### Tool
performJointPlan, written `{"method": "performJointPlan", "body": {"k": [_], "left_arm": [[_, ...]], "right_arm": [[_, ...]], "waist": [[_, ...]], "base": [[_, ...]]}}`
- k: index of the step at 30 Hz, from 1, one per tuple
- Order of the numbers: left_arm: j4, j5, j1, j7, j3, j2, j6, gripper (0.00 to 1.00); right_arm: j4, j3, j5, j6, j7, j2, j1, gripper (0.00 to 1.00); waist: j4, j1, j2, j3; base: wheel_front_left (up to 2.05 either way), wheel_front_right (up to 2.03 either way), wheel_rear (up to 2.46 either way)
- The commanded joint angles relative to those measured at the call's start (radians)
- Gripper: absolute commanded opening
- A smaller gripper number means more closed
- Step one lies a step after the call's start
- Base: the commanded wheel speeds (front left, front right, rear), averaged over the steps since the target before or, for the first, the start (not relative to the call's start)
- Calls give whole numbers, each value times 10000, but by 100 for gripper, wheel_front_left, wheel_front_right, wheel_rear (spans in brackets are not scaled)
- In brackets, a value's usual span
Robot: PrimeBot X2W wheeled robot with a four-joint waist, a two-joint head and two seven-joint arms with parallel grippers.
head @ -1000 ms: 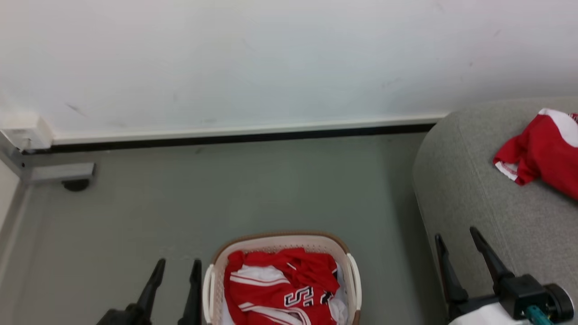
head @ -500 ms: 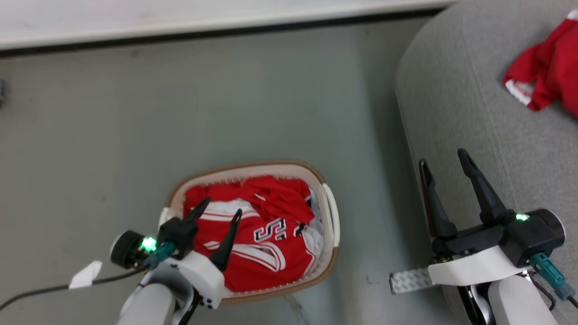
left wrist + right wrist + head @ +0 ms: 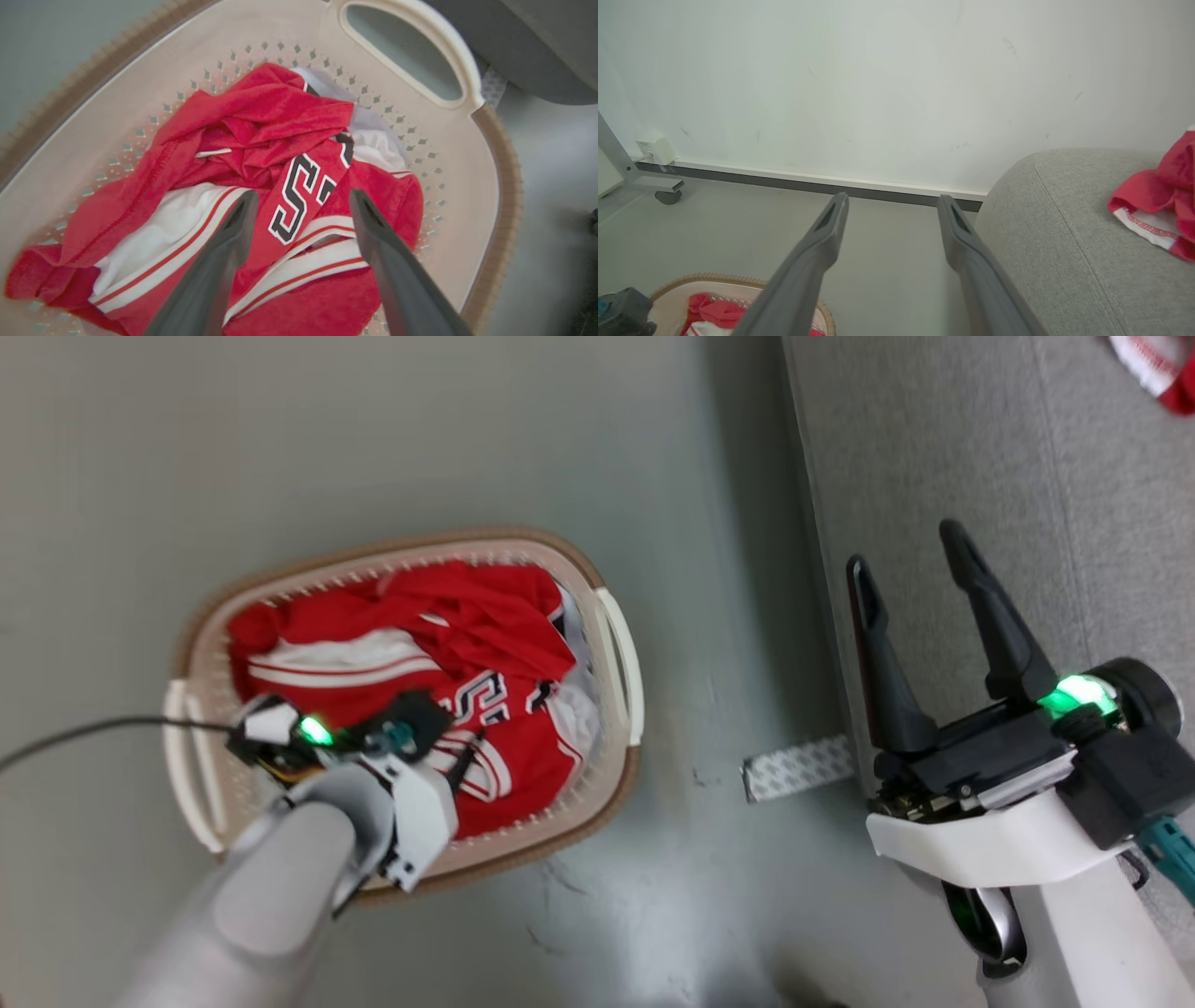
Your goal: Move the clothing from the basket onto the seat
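Clothing (image 3: 261, 121) lies just beneath the spread left end effector (image 3: 302, 193), possibly touching.

Soft, even, bright light. The floor (image 3: 607, 933) carries a pale sheen at the head view's lower middle, and a dim shadow lies beside the sofa (image 3: 934, 448). The left wrist view curves the basket (image 3: 507, 186) rim towards its edges.

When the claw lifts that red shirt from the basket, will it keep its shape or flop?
Probably flop: the clothing lies crumpled in soft folds, so it should drape below the left gripper. The thin fabric looks light. Overlapping folds may drag a second piece out of the basket.
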Motion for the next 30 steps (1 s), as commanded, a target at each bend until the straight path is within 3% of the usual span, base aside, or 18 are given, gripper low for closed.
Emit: {"method": "performJointPlan", "body": {"k": [1, 6, 17, 18, 19, 20, 30], "left_arm": [[140, -168, -232, 29, -155, 145, 15, 100], [753, -504, -1192, 17, -1081, 342, 14, 100], [2431, -1288, -2438, -395, -2519, -34, 13, 100], [2571, -1381, -2484, -510, -2595, -70, 13, 75], [2692, -1424, -2565, -627, -2646, -115, 13, 44], [2798, -1493, -2605, -699, -2730, -183, 12, 0], [3028, -2734, -2867, -1774, -3204, -484, 12, 0]], "right_arm": [[-144, 4, 43, -21, -16, -2, -129, 100], [-657, -112, 19, -22, -15, -2, -184, 100], [-1247, -595, -286, -22, -15, -2, 637, 100], [-1300, -609, -359, -22, -15, -2, 700, 100], [-1352, -632, -411, -22, -15, -4, 762, 100], [-1384, -655, -458, -22, -15, -4, 815, 100], [-1250, -677, -389, -22, -17, -4, 495, 100]], "waist": [[-448, -4, 0, 717], [-544, -4, 0, 1443], [-79, -4, 0, 1957], [-18, -4, 0, 1978], [39, -4, 0, 1997], [88, -4, 0, 2007], [258, -4, 0, 1775]], "base": [[0, 0, 0], [0, 0, 0], [6, 6, 6], [11, 11, 11], [8, 8, 8], [4, 4, 4], [0, 0, 0]]}}
